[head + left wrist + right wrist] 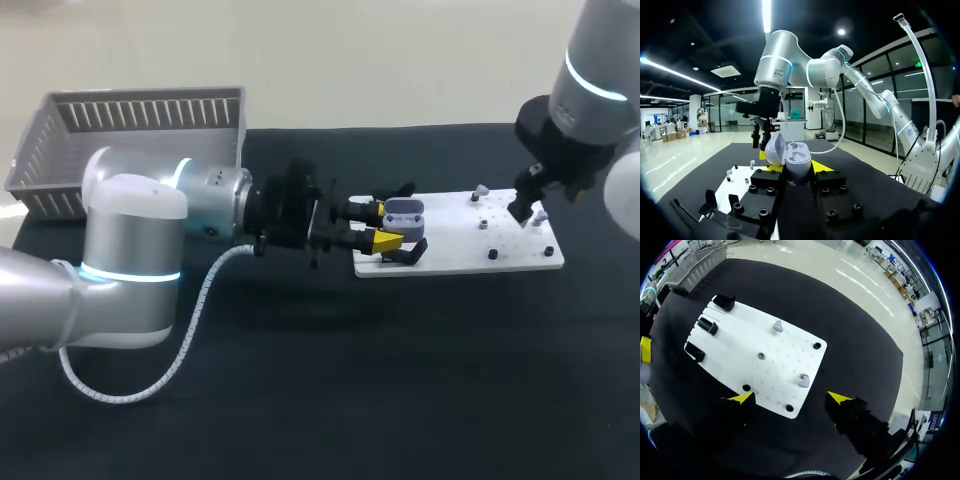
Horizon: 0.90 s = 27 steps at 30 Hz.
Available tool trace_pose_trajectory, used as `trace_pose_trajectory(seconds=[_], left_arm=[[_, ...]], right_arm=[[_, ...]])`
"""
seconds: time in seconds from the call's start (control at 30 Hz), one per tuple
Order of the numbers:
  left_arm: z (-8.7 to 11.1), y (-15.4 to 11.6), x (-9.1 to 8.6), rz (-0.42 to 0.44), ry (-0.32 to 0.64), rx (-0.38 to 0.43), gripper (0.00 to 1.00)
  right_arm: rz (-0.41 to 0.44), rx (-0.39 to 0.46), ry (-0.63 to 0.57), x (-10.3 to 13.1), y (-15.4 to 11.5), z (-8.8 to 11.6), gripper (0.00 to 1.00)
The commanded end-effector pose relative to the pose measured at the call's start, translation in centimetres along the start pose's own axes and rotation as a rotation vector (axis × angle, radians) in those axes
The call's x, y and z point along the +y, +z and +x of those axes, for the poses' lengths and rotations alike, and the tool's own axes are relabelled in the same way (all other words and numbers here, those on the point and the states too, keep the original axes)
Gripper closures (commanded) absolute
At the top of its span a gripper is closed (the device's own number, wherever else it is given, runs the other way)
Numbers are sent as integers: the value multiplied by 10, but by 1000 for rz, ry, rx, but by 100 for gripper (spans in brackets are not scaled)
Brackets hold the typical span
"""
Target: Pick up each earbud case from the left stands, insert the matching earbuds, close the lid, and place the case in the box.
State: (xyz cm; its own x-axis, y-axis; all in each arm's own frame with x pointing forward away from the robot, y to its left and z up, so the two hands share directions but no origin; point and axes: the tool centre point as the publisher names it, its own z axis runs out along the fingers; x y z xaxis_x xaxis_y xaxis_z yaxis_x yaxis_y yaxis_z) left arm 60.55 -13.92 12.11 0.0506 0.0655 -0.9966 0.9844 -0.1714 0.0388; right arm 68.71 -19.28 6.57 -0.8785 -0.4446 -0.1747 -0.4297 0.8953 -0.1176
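Earbud case (lid flipped open) is clamped in the left claw at the white board's left end; right claw hangs wide open above an earbud.

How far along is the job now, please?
Done: the left gripper holds one earbud case, lid open. In hand: the right gripper hangs open above the white board, where two earbuds lie. Left: insert them, close the lid, put it in the basket.
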Motion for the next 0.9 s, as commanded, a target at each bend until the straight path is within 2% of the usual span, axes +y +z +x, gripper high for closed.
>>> trace_pose_trajectory(seconds=[0.03, 0.1, 0.17, 0.27, 0.47, 0.53, 0.9], left_arm=[[1, 0, 0, -1, 2, -3, 100], [1, 0, 0, -1, 2, -3, 100], [1, 0, 0, -1, 2, -3, 100], [1, 0, 0, -1, 2, -3, 100], [1, 0, 0, -1, 2, -3, 100], [1, 0, 0, -1, 2, -3, 100], [1, 0, 0, -1, 2, -3, 100]], right_arm=[[2, 15, 11, -1, 11, -6, 18], [2, 17, 17, -2, 14, -7, 22], [-13, 17, 30, -2, 17, -7, 22], [-10, 22, 34, -3, 20, -7, 32], [-12, 36, 45, -6, 26, -5, 42], [-10, 39, 47, -6, 27, -5, 49], [-3, 42, 65, -8, 34, -6, 53]])
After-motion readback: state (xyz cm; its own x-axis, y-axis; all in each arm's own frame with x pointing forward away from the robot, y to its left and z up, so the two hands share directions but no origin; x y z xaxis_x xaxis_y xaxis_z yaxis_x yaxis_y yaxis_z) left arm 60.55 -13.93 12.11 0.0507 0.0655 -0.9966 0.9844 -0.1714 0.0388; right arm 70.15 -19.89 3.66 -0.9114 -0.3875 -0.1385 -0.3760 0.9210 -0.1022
